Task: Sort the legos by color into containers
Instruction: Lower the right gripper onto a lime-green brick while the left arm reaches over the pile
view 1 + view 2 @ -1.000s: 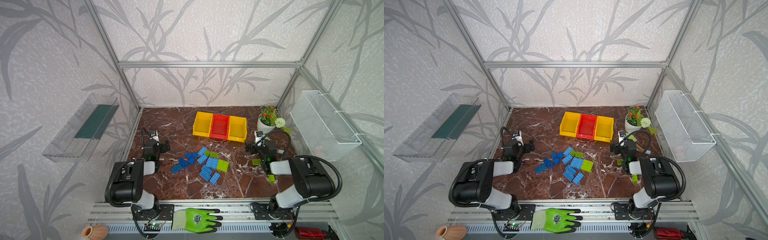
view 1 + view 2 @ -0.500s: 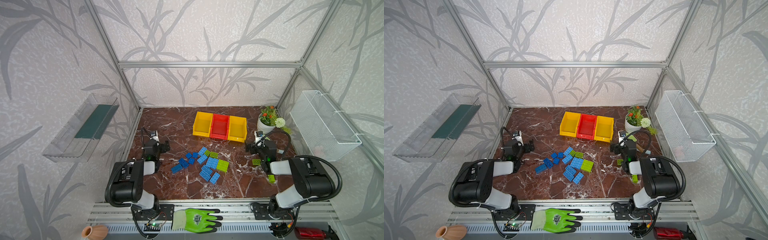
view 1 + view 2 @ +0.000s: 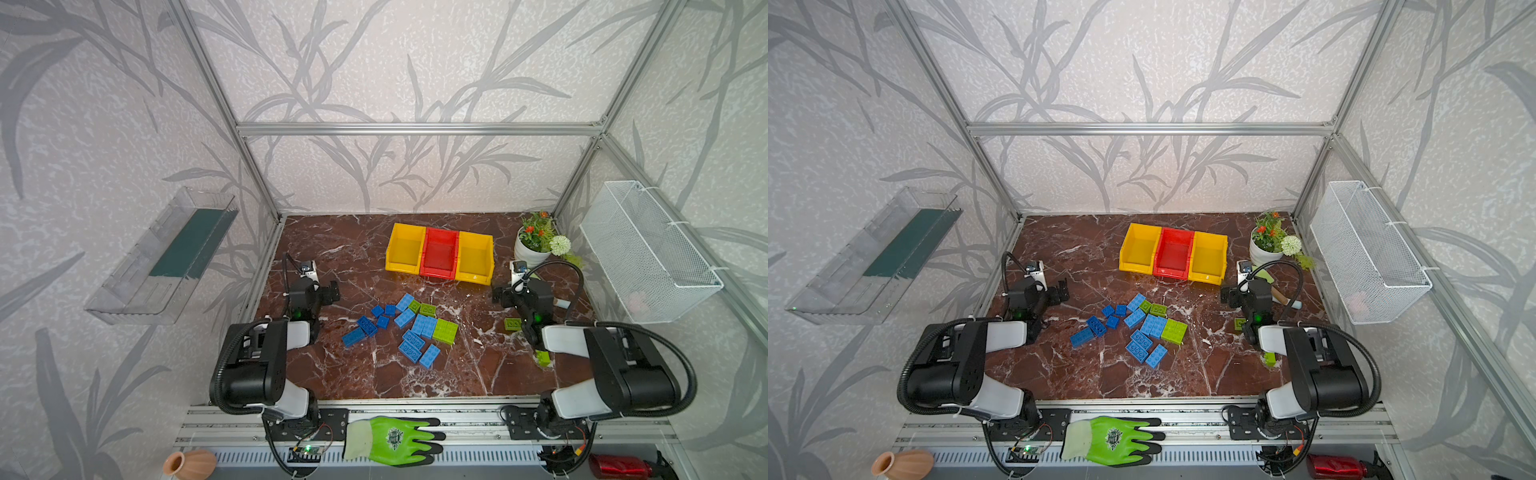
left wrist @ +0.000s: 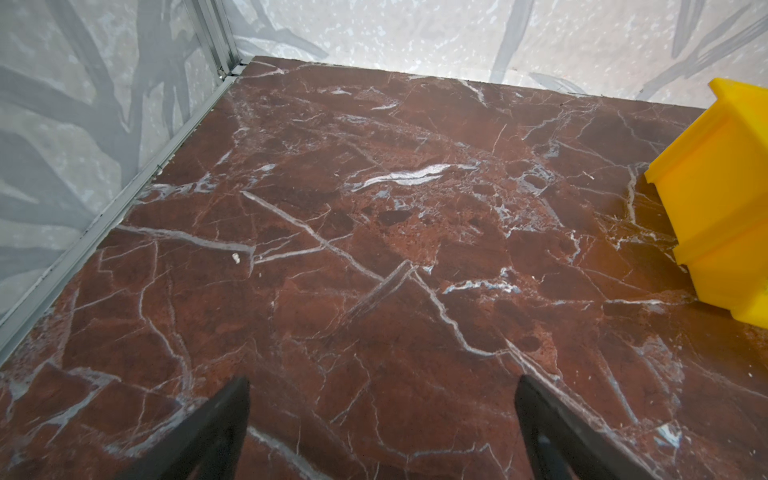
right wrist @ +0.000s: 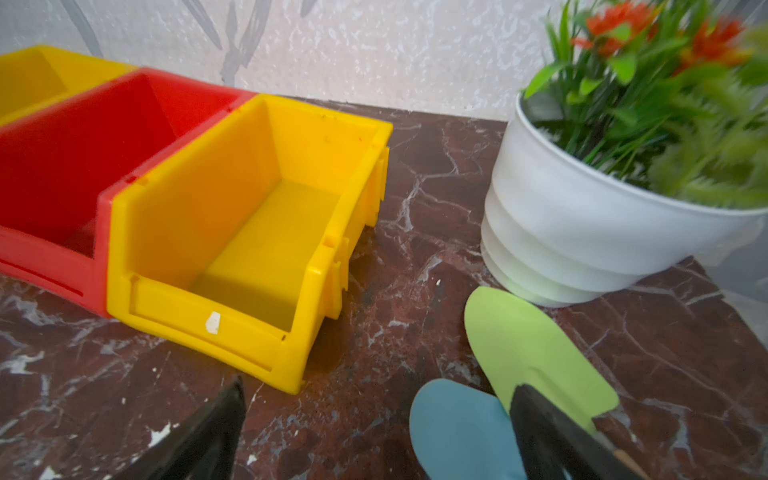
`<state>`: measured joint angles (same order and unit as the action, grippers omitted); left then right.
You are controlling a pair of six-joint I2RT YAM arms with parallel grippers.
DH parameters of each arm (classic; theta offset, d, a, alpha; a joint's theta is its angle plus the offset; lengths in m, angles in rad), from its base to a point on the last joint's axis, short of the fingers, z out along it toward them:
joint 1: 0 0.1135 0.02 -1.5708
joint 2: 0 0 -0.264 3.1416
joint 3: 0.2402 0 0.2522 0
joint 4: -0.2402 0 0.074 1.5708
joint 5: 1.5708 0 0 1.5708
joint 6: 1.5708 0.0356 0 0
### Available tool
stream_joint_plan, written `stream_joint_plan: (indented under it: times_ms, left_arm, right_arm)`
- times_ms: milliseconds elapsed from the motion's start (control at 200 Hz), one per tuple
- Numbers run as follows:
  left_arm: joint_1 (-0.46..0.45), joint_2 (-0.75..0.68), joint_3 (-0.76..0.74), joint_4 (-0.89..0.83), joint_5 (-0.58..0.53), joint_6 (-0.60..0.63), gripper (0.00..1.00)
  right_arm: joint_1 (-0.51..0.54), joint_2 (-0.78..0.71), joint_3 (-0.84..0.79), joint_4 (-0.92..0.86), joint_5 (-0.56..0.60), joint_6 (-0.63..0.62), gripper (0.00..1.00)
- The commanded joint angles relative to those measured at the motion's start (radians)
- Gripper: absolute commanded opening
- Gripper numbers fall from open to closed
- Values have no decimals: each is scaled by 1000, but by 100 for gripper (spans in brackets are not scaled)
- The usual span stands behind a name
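Sorting hasn't started, I'd say. The bins [image 3: 439, 272] stand empty at upper centre of the table [image 3: 332, 237]. The legos [image 3: 424, 324] lie scattered mid-frame. The left gripper [image 4: 382, 386] and right gripper [image 5: 379, 388] gape wide, holding nothing. Next, one must reach a brick.

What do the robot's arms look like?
The left arm and right arm have chunky black joints with white sections between. A black cable loops over each, and a small green light glows near each wrist. The left gripper and right gripper each have two thin black fingers.
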<state>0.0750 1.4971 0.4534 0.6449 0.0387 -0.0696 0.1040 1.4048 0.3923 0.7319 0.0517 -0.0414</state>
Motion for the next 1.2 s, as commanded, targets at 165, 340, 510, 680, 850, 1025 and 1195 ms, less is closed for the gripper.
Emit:
stream_joint_plan:
  times_ms: [165, 340, 510, 680, 850, 1025, 1195]
  left_arm:
    - [-98, -116, 161, -326, -178, 28, 93]
    - [-269, -153, 248, -481, -311, -49, 93]
    - [-431, -208, 254, -574, -356, -169, 93]
    - [-577, -284, 206, -634, -331, -317, 92]
    - [-724, -346, 166, -643, -357, -331, 93]
    - [-835, -338, 171, -626, -338, -282, 92]
    - [-891, -277, 215, -615, -292, -237, 93]
  right_arm:
    - [106, -208, 233, -606, 268, 198, 99]
    - [206, -190, 366, -922, 286, 307, 99]
    - [247, -196, 370, -1054, 290, 389, 99]
    - [249, -193, 357, -1168, 274, 474, 96]
    - [249, -178, 374, -1288, 246, 494, 95]
    - [245, -150, 358, -1322, 273, 505, 96]
    - [212, -102, 348, -1314, 227, 546, 96]
